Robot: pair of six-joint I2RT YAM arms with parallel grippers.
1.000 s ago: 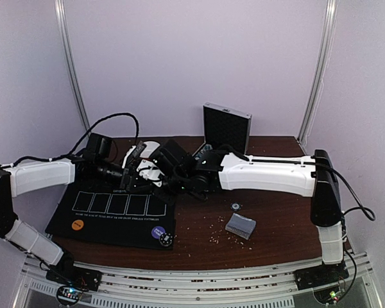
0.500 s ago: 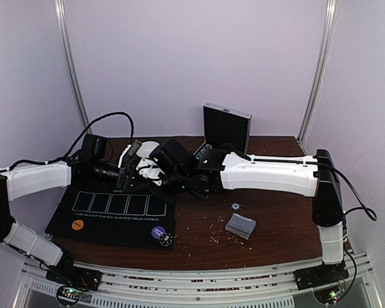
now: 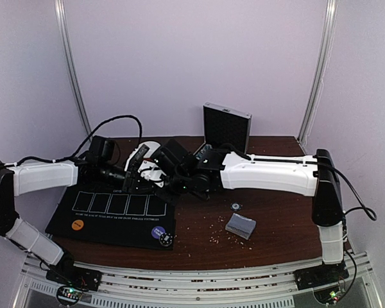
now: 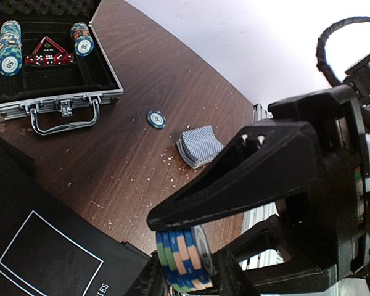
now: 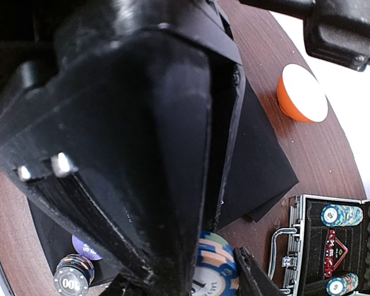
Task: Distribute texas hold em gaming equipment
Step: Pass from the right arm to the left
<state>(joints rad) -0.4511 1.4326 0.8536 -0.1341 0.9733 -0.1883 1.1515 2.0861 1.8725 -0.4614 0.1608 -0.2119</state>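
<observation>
Open case (image 4: 55, 102) at far edge holds chip stacks (image 4: 10, 49) and red dice (image 4: 48, 59). Left gripper (image 4: 184, 262) pinches a chip pile (image 4: 176, 256); right gripper (image 5: 216, 277) grip undeterminable.

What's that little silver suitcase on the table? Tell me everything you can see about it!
The silver metal case rests open on the brown wooden table, with its lid standing upright. It is lined with black foam. Inside are two stacks of chips with blue, green and peach edges, and a row of red dice. A curved metal handle hangs at its front.
</observation>
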